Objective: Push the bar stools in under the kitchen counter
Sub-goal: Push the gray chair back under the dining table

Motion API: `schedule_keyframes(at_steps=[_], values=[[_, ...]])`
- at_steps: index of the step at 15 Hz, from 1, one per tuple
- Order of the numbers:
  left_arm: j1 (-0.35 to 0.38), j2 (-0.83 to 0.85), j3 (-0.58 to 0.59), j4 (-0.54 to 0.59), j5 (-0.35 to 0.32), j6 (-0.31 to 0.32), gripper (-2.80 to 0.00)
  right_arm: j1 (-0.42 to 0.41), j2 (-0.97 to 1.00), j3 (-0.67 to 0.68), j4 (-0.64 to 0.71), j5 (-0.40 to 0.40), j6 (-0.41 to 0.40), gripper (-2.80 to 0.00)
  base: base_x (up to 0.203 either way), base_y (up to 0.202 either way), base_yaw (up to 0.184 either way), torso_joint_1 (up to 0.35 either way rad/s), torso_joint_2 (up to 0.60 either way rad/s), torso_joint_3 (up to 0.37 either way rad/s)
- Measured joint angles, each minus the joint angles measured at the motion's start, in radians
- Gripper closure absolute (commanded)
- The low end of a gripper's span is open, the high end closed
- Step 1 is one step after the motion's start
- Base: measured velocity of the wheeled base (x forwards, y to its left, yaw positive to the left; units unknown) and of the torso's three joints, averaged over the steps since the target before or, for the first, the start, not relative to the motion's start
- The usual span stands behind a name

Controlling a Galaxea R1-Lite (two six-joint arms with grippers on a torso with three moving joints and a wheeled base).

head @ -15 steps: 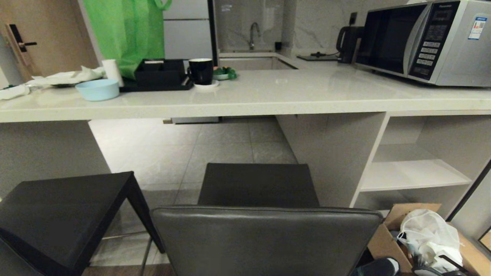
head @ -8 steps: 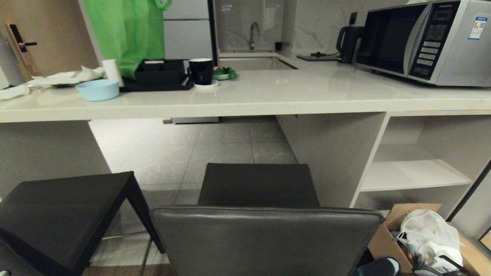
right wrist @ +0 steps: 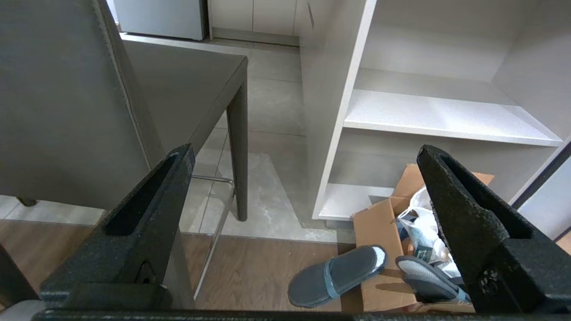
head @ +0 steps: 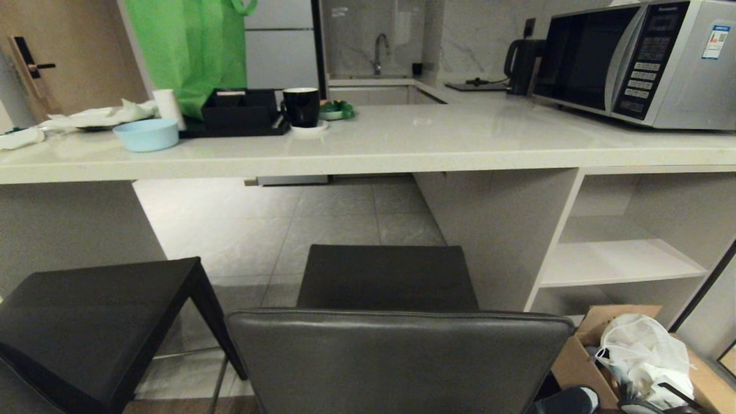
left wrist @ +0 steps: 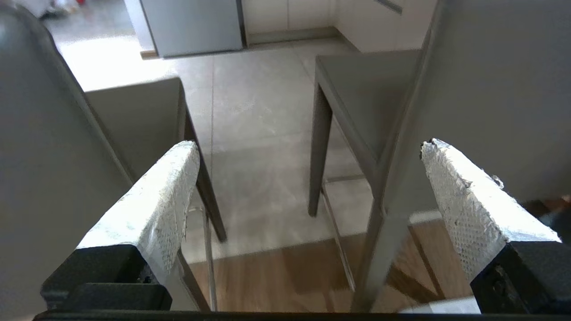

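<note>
Neither stool is under the counter (head: 368,150) yet, so the job looks to be at its opening step: lining up for a push. The nearer stool (head: 397,356) stands straight ahead with its backrest toward the robot and its seat short of the slab's front edge; the second stool (head: 98,322) stands to its left, turned at an angle, also out on the floor. Both arms are low and out of the head view. The left claw (left wrist: 308,196) is spread wide and empty, looking between the two stools, and the right claw (right wrist: 303,196) is likewise spread and empty, beside the nearer stool's right edge (it grips nothing). The next move probably calls for setting a claw or both against the backrest and pushing straight forward. The gap under the slab is open tile floor, bounded by a grey panel on the left and the white shelving (head: 621,261) on the right. A cardboard box (right wrist: 383,223) and slippers (right wrist: 334,276) lie near the shelving, close to the right arm's path.
</note>
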Motion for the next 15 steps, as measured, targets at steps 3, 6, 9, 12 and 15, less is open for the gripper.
schedule_keyframes(at_steps=[3, 6, 9, 12, 15], values=[[-0.01, -0.048, -0.026, 0.167, 0.151, -0.022, -2.8, 0.0, 0.0, 0.026, -0.003, -0.059, 0.022, -2.8, 0.0, 0.0, 0.0, 0.0, 0.0, 0.0], [-0.01, -0.063, -0.031, 0.198, 0.188, 0.026, -2.8, 0.0, 0.0, 0.029, -0.007, -0.059, 0.023, -2.8, 0.0, 0.0, 0.0, 0.0, 0.0, 0.0], [-0.011, -0.067, -0.029, 0.199, 0.194, -0.026, -2.8, 0.0, 0.0, 0.03, -0.009, -0.06, 0.049, -2.8, 0.0, 0.0, 0.0, 0.0, 0.0, 0.0], [-0.011, -0.068, -0.029, 0.201, 0.193, -0.038, -2.8, 0.0, 0.0, 0.03, -0.009, -0.061, 0.052, -2.8, 0.0, 0.0, 0.0, 0.0, 0.0, 0.0], [-0.011, -0.068, -0.029, 0.202, 0.193, -0.038, 0.0, 0.0, 0.0, 0.03, -0.009, -0.071, 0.096, 0.0, 0.0, 0.0, 0.0, 0.0, 0.0, 0.0]])
